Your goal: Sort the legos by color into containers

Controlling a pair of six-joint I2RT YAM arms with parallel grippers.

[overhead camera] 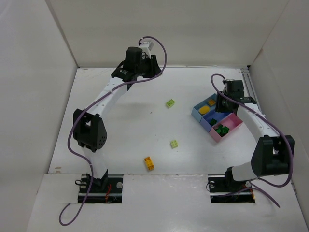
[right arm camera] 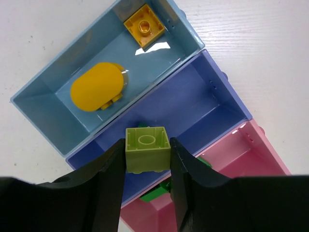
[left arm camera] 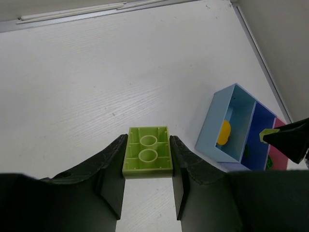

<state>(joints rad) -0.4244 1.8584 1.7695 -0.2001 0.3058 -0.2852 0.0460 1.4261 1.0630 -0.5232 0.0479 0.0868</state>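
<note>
My left gripper (left arm camera: pixel 147 145) is shut on a lime brick (left arm camera: pixel 147 159), underside up, held above the table; in the top view it (overhead camera: pixel 139 64) is raised at the back. My right gripper (right arm camera: pixel 147 145) is shut on a smaller lime brick (right arm camera: pixel 147 150) right above the darker blue bin (right arm camera: pixel 203 101). The light blue bin (right arm camera: pixel 43 108) holds two orange-yellow bricks (right arm camera: pixel 144 26). The pink bin (right arm camera: pixel 241 154) holds dark green bricks (right arm camera: pixel 155 193). The bins (overhead camera: pixel 206 126) stand at the right, under the right gripper (overhead camera: pixel 227 102).
Loose on the table are a lime brick (overhead camera: pixel 170 103) in the middle, another lime brick (overhead camera: pixel 174 143) nearer the front, and an orange-yellow brick (overhead camera: pixel 149 163) by the front edge. White walls enclose the table on three sides.
</note>
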